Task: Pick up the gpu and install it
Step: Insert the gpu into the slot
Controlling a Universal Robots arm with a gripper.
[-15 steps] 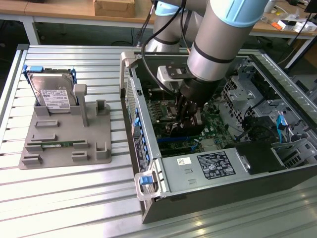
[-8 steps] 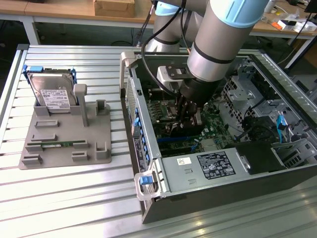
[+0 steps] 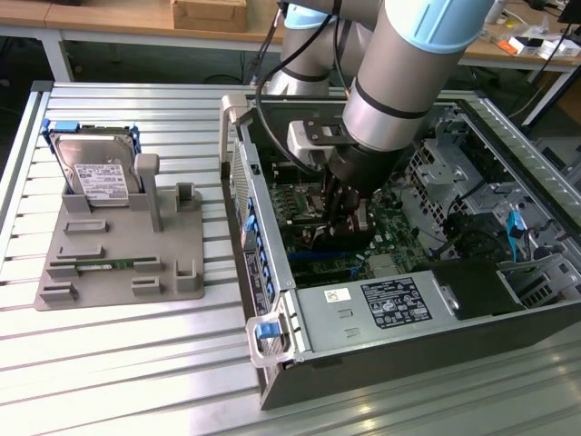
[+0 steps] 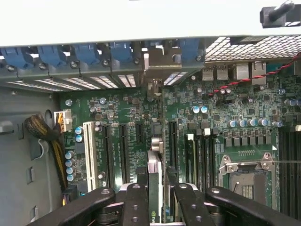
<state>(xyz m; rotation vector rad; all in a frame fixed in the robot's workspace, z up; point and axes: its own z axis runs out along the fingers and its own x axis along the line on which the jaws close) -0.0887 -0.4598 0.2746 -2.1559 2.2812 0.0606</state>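
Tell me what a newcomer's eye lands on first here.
The big robot arm reaching into the open computer case, its gripper clamped on the gpu held edge-on above the green motherboard. Next, the silver hard drive standing in a grey holder at the exterior view's left.

The open metal computer case (image 3: 300,363) lies on the slatted aluminium table (image 3: 136,363), toward the exterior view's right. Beside it, toward the table's left edge, rests the grey plastic holder tray (image 3: 109,263), with the boxy silver hard drive (image 3: 98,173) standing in its far corner and the narrow green memory stick (image 3: 113,264) lying nearer its front edge. The black two-fingered gripper (image 3: 349,207) reaches down inside the case over the green motherboard (image 4: 131,113), with the slim dark gpu card (image 4: 154,188) between its fingers (image 4: 136,202), above the expansion slots.
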